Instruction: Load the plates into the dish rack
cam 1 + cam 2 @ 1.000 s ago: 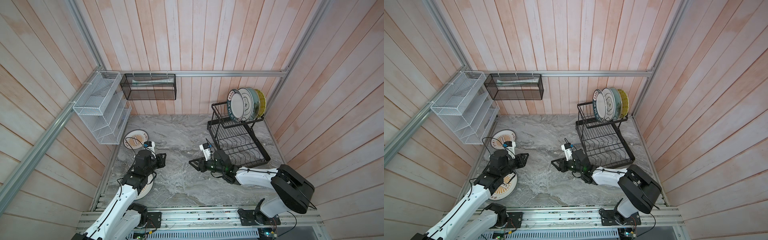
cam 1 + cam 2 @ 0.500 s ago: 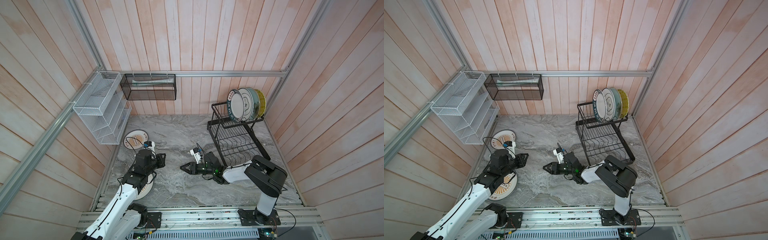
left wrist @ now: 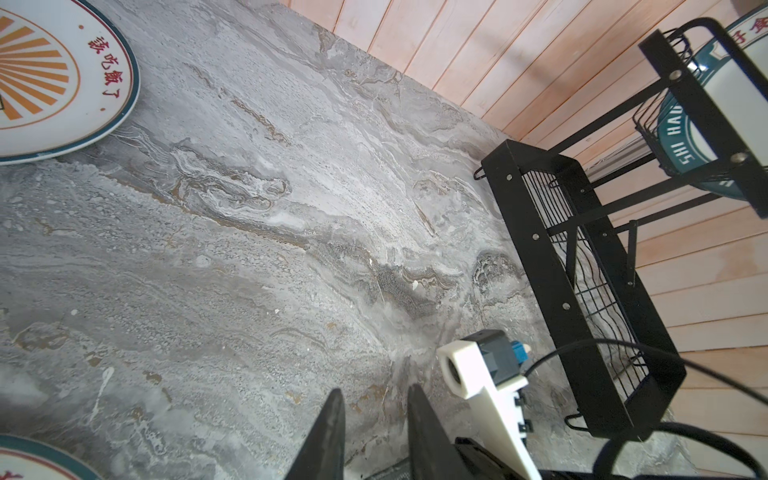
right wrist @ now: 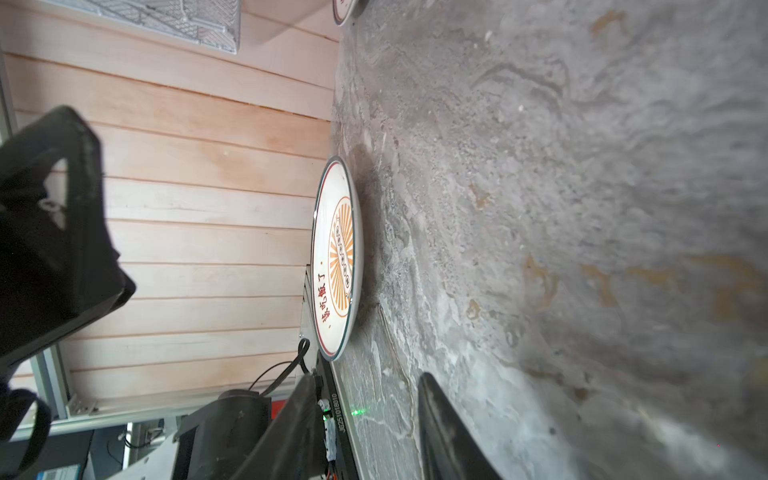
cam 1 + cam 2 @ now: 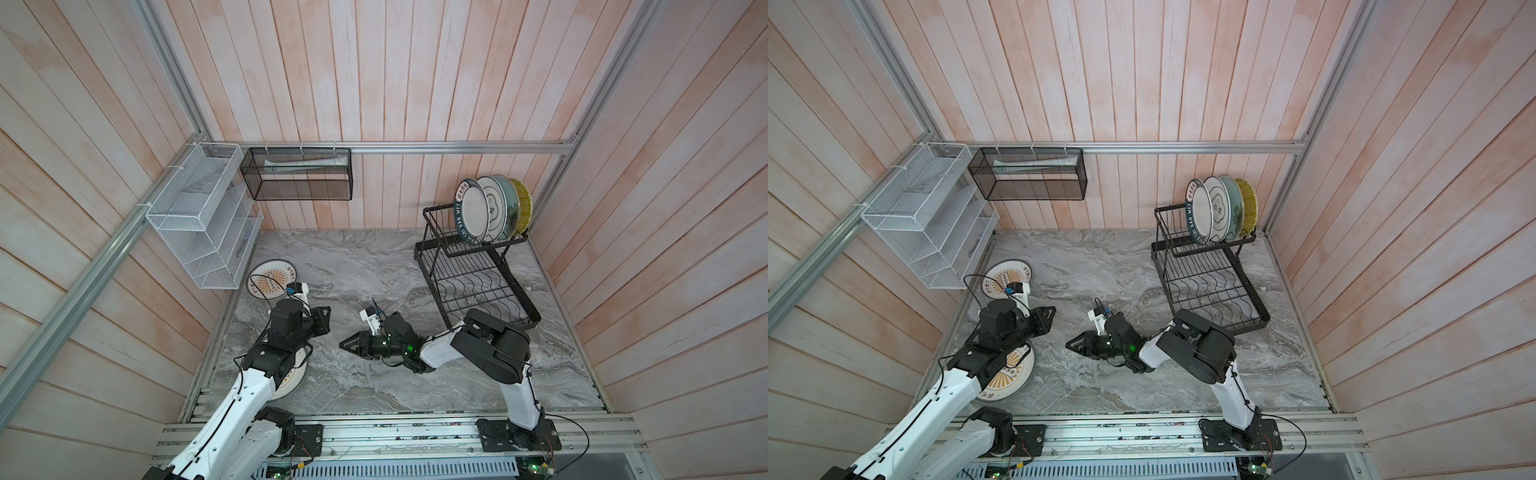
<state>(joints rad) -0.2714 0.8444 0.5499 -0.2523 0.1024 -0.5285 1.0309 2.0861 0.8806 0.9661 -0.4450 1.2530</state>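
Now, set against a second ago, the right hand point(image 5: 343, 344) has swung away from the dish rack point(image 5: 432, 286). It was close by the rack's near corner. We now find it over the middle of the surface point(image 5: 374, 266), well apart from the rack, with its tips pointing away from the rack toward the near sunburst plate point(image 5: 297, 376). The right arm's elbow point(image 5: 490, 349) has folded in and stands just in front of the rack's near end. The left hand point(image 5: 325, 318) has barely shifted and sits a little farther from the rack than the right. Both plates on the surface lie where they lay.

In the wrist views the left hand's fingers point(image 3: 332, 424) are narrowly parted and the right hand's fingers point(image 4: 440, 424) somewhat wider. Neither hand has hold of anything.

Four plates stand upright in the rack's upper basket, at its wall end: the lettered plate point(image 5: 473, 212), ringed plate point(image 5: 494, 205), teal plate point(image 5: 510, 199) and yellow plate point(image 5: 524, 203).

The near sunburst plate lies flat across the surface from the rack. It is partly under the left arm, with its rim close to the surface's front edge. The far sunburst plate point(image 5: 270, 278) lies flat on that same side, just under the white mesh shelf point(image 5: 199, 232). Between these two plates and the rack we see bare marble. A bare strip also separates the right hand's tips from the near plate's rim.
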